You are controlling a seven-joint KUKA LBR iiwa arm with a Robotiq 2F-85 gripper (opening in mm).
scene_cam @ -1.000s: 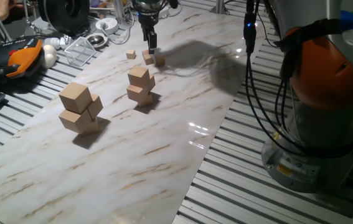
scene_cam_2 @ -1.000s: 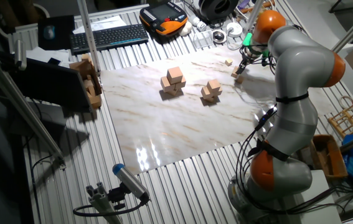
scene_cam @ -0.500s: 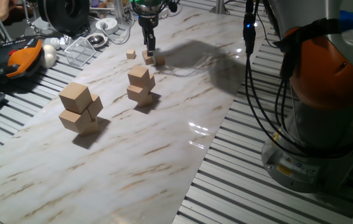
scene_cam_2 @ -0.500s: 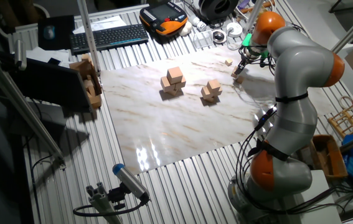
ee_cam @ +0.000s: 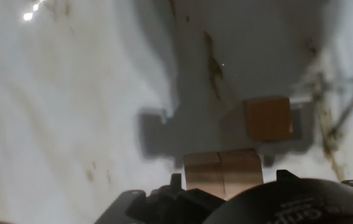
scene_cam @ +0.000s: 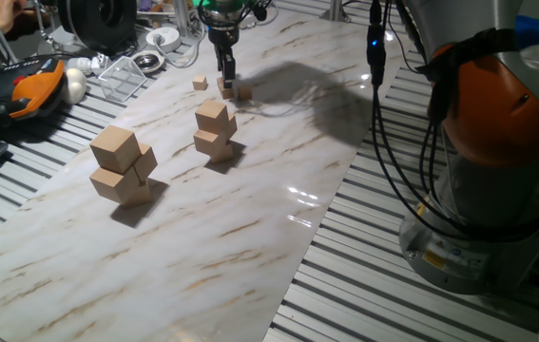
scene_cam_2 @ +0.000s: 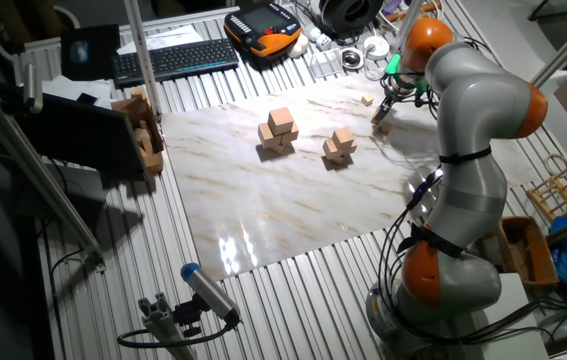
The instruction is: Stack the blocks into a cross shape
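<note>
The gripper (scene_cam: 226, 72) is showing too small in both fixed views for its finger spacing to be read, and in the hand view its fingertips are being partly cut off by the lower picture edge behind the dark housing (ee_cam: 269, 202), but a wide gap is showing between them, so it is open. The blocks (scene_cam: 232, 89) beneath it are appearing small in the fixed views, two of them side by side, while in the hand view the nearer blocks (ee_cam: 221, 171) are running under the housing, blurred. The arm (scene_cam_2: 468, 120) is partly covering that corner of the table (scene_cam_2: 263, 210) in the other fixed view.
</note>
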